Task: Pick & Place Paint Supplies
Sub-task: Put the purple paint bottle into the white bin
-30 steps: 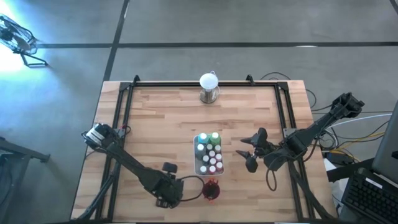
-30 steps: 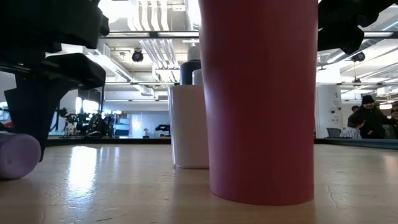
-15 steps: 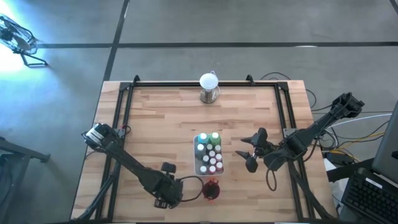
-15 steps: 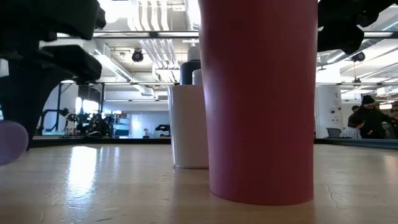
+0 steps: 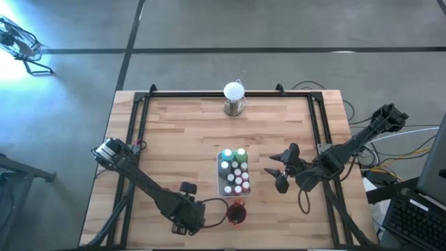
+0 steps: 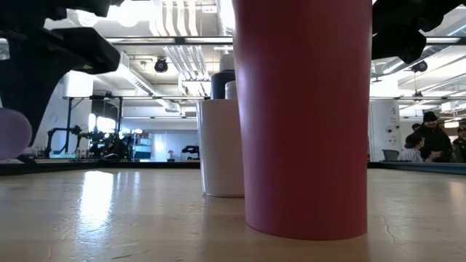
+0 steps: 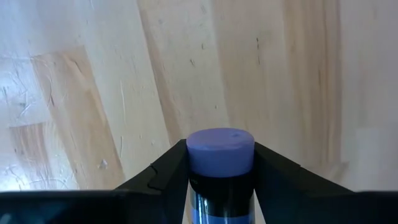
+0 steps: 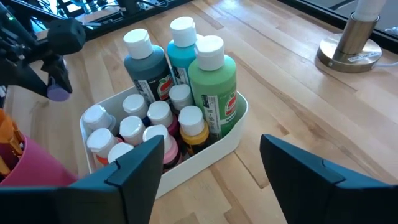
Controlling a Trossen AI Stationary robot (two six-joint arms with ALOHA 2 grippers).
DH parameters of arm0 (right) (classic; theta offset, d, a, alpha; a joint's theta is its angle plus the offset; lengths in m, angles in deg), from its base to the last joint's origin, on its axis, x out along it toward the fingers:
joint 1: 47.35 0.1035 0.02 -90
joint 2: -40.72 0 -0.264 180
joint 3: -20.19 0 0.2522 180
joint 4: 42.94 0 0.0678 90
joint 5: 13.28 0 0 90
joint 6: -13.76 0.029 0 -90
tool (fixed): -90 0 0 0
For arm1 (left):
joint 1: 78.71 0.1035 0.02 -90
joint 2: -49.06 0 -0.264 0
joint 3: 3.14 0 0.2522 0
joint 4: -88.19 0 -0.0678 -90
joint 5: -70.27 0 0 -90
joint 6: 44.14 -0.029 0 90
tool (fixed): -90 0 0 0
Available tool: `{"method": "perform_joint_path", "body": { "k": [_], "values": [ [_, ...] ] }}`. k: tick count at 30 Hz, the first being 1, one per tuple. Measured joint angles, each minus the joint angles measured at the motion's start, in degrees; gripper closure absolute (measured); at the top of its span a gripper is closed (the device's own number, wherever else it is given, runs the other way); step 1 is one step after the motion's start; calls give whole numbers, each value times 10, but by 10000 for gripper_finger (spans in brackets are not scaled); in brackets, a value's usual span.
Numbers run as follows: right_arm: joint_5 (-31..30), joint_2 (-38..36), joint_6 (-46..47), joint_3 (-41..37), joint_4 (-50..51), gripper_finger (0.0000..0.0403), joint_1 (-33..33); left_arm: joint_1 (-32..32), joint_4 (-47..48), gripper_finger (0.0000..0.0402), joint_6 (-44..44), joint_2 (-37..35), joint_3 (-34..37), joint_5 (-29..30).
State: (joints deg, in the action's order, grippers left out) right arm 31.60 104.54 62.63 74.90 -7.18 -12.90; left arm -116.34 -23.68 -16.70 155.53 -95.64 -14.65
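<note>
My left gripper hangs near the table's near edge, left of the dark red cup, and is shut on a purple paint bottle. The bottle also shows at the left edge of the low view and in the right wrist view. Several white-capped paint bottles stand in the white tray at mid-table. My right gripper waits open to the right of the tray, tilted toward it, with nothing between its fingers. My left gripper pinches the purple bottle between its two fingers, on opposite sides just behind the bottle's purple end. The fingers point down from above and cross the bottle. The bottle hangs roughly level, clear of the table.
A white globe on a metal base stands at the far edge. The tall cup fills the middle of the low view, with the tray behind it. Bare wood lies left of the tray. People sit in the room beyond.
My left gripper has gone up with the purple bottle still between its fingers. The bottle, low over the table a second ago, now hangs well clear of it. My right gripper has kept still.
</note>
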Motion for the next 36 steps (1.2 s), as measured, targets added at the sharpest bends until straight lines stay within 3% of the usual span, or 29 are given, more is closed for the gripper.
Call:
{"method": "perform_joint_path", "body": {
  "k": [8,27,31,36],
  "values": [
    [0,0,0,0,0,153,0,-1,16,243,0,0,-9,0],
    [0,0,1,0,0,107,0,-7,67,243,0,-33,-18,1],
    [-3,0,1,0,-1,103,0,-7,67,243,3,-57,-18,21],
    [-4,0,0,0,-1,113,0,-8,63,243,8,-93,-17,89]
  ]
}}
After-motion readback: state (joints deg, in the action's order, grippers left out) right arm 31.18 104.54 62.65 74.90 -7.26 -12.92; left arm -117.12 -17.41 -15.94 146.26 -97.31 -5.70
